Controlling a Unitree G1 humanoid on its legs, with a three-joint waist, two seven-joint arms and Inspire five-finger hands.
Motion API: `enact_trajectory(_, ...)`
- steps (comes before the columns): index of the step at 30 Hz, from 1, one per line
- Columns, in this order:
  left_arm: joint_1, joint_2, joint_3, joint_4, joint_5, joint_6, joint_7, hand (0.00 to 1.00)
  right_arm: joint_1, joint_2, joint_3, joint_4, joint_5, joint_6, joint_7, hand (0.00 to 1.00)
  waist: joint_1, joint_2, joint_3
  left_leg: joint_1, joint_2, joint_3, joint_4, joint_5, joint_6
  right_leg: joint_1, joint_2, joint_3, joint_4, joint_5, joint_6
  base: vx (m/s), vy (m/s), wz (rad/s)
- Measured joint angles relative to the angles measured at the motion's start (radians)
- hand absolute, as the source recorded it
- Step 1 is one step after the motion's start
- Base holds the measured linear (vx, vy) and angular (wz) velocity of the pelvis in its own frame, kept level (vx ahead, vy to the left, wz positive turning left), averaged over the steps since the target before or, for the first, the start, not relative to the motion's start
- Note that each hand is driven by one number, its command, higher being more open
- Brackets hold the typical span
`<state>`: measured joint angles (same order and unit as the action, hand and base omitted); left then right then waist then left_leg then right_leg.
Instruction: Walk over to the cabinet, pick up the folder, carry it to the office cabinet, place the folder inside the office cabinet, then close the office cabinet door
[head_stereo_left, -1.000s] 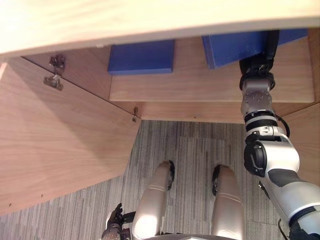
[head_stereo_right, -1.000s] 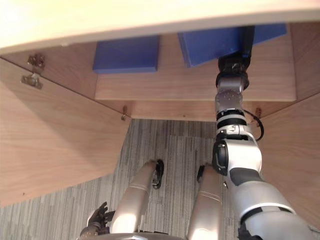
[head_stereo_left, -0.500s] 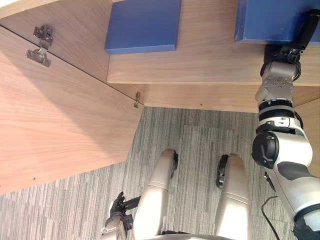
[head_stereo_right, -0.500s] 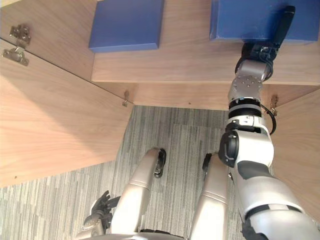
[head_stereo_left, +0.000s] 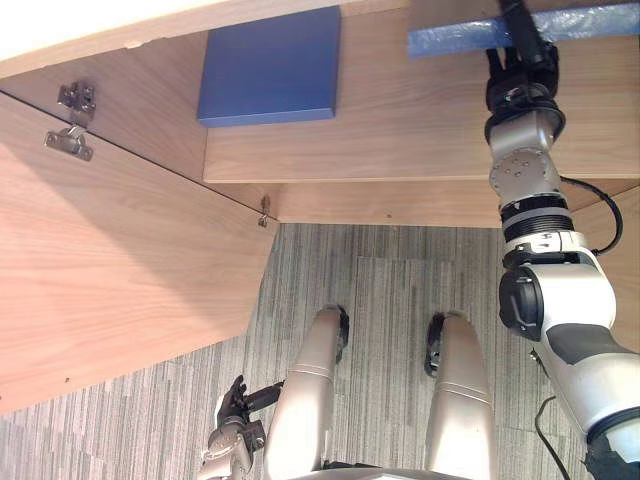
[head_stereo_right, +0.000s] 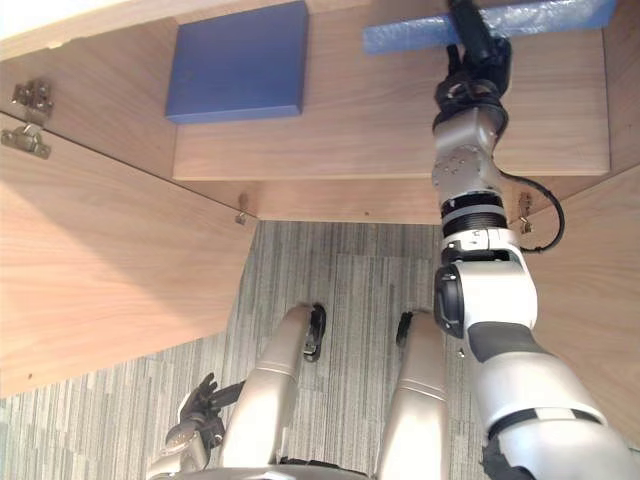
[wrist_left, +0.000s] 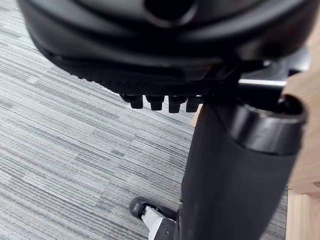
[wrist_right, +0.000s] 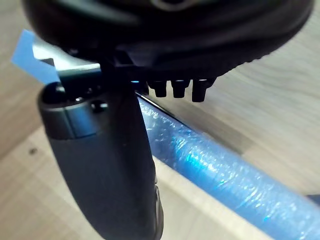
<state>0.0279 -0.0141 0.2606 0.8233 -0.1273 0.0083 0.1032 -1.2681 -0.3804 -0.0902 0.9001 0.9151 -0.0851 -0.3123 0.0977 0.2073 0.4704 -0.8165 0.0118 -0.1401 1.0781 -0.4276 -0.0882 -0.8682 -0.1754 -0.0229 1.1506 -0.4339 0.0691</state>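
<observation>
A blue folder (head_stereo_left: 450, 38) wrapped in clear film shows edge-on as a thin strip at the back right of the cabinet shelf (head_stereo_left: 400, 120). My right hand (head_stereo_left: 520, 75) reaches into the cabinet right at it. In the right wrist view the folder's edge (wrist_right: 225, 175) runs between the thumb (wrist_right: 115, 165) and the straight fingers, so the hand is open. A second blue folder (head_stereo_left: 270, 65) lies flat on the shelf's left side. My left hand (head_stereo_left: 238, 410) hangs low beside the left leg, open and empty.
The cabinet's left door (head_stereo_left: 110, 260) stands swung open towards me, its hinge (head_stereo_left: 70, 140) showing. The right door (head_stereo_right: 590, 290) is open beside my right arm. Grey striped carpet (head_stereo_left: 390, 280) lies below the shelf.
The right folder showed its broad blue face before and now shows a thin edge. My right hand has reached farther in and its fingers have straightened. The head camera has also shifted.
</observation>
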Motion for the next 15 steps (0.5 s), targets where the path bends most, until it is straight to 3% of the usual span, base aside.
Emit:
enact_trajectory(3,0.000,-0.003,0.008,-0.024,0.000,-0.001,-0.001,1.00,-0.017,0.018,0.056,0.047,-0.127,0.056,0.023,1.00,-0.008,-0.017,0.001,0.020,0.014,0.006,-0.026,0.001,-0.001,0.017,0.009,-0.003,-0.027,0.008,-0.001,0.08,-0.011,-0.11)
enact_trajectory(8,0.003,0.002,0.032,-0.024,0.003,-0.007,-0.007,1.00,-0.034,0.014,0.212,0.124,-0.360,0.183,0.158,1.00,-0.012,-0.050,-0.007,0.064,0.026,0.023,-0.071,0.005,0.005,0.056,0.016,-0.004,-0.074,0.020,-0.015,0.07,0.005,-0.07)
enact_trajectory(15,0.015,0.015,0.028,-0.049,0.031,-0.006,-0.047,1.00,-0.053,0.000,0.310,0.197,-0.606,0.238,0.346,1.00,-0.006,-0.078,-0.020,0.073,0.023,0.023,-0.083,0.007,0.009,0.075,0.009,-0.012,-0.096,0.021,-0.015,0.04,0.016,0.02)
